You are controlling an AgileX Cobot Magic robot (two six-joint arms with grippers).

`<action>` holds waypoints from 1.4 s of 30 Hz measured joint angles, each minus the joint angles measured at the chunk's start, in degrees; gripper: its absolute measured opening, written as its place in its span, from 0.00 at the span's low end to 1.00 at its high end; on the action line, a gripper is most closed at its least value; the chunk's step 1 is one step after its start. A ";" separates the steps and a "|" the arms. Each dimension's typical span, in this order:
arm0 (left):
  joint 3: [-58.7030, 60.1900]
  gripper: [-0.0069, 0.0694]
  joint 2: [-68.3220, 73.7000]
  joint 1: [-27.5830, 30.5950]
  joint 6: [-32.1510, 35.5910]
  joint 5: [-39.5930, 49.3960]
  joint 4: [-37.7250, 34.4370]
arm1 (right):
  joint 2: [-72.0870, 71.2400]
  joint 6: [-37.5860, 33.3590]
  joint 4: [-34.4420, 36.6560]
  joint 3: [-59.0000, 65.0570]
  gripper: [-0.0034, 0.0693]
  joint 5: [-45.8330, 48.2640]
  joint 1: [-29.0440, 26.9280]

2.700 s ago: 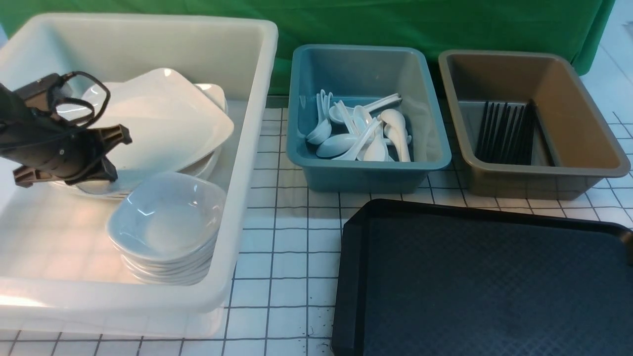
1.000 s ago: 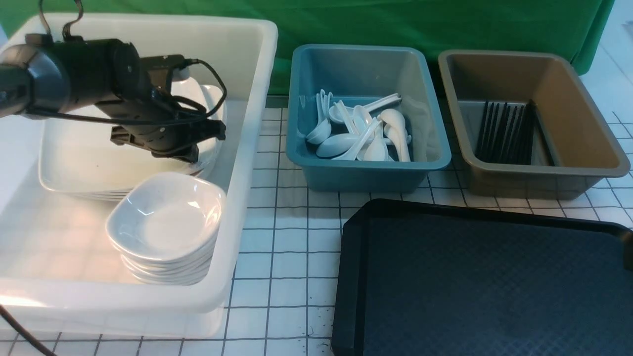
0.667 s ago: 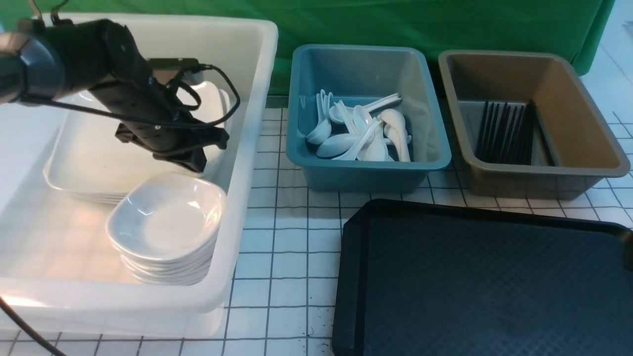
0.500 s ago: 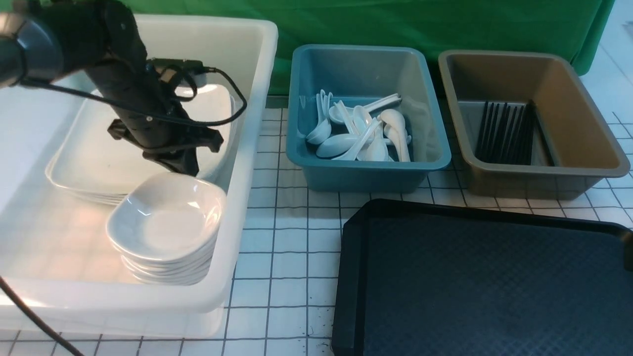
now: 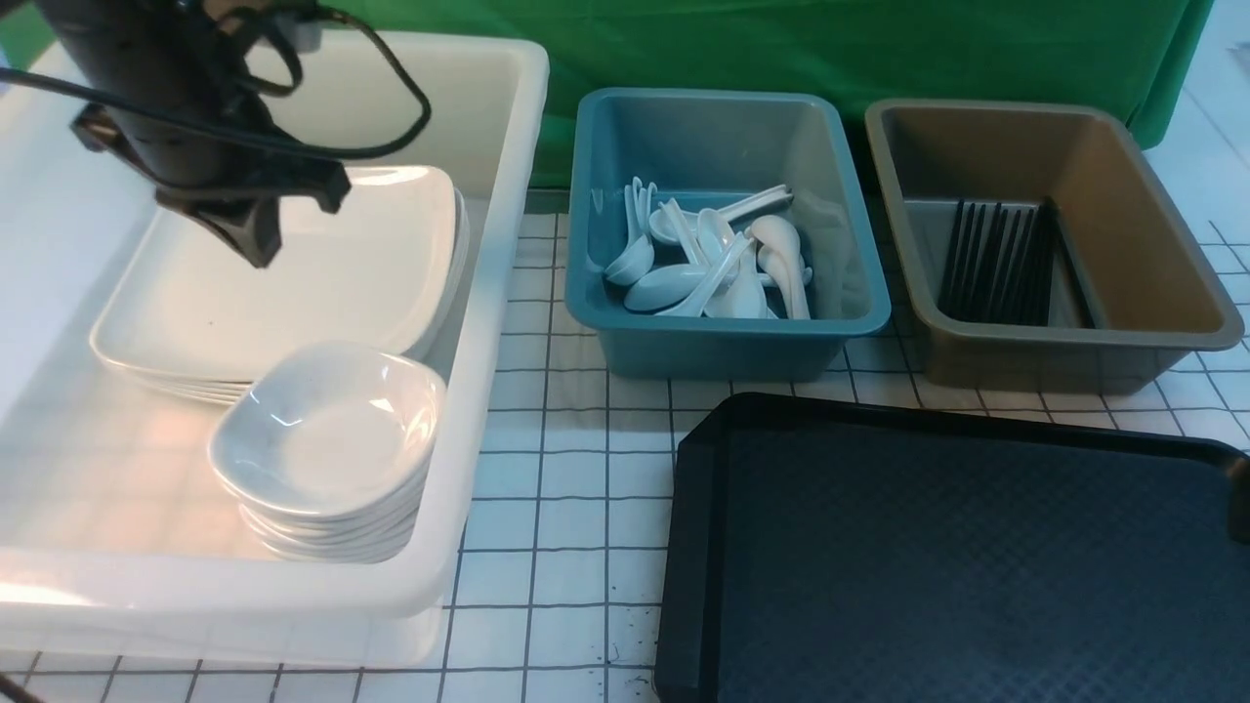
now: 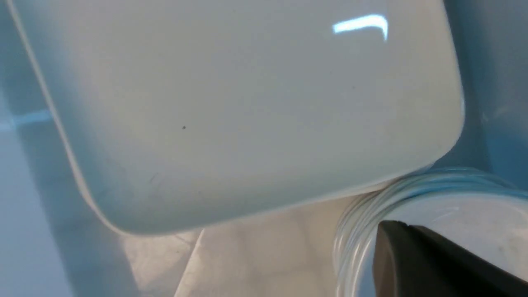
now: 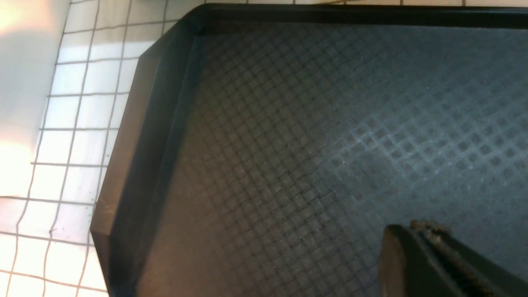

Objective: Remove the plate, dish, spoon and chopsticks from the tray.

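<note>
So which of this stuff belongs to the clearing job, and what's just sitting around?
Job items:
- tray, bare
- plate, topping the stack in the white tub
- spoons in the blue tub
- chopsticks in the brown tub
- stacked dishes

Lying about:
- green cloth
- grid tabletop

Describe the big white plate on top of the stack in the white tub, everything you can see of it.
The plate is large, glossy white and rectangular with rounded corners and a shallow raised rim; it looks ceramic. It lies flat and face up, bare, as the top one of a stack of like plates inside the white tub. Its near corner meets the stack of small dishes, whose rim overlaps it in the front view. The left gripper hangs shut just above it, not gripping it. A tiny dark speck marks its surface.
</note>
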 joint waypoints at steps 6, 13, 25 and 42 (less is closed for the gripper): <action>7.56 0.09 -2.12 0.54 -0.51 0.10 -2.71 | 0.00 -0.06 0.05 0.00 0.12 0.29 0.00; 9.97 0.09 -10.73 0.77 2.40 0.09 -7.10 | 0.93 -0.92 1.07 0.00 0.09 3.21 1.90; 11.51 0.09 -33.85 0.77 3.05 0.20 -7.27 | -0.81 0.70 -7.20 -5.78 0.09 12.95 24.47; 17.76 0.09 -42.89 0.77 5.05 0.52 -10.84 | -47.14 12.85 -16.66 14.48 0.09 -25.76 27.40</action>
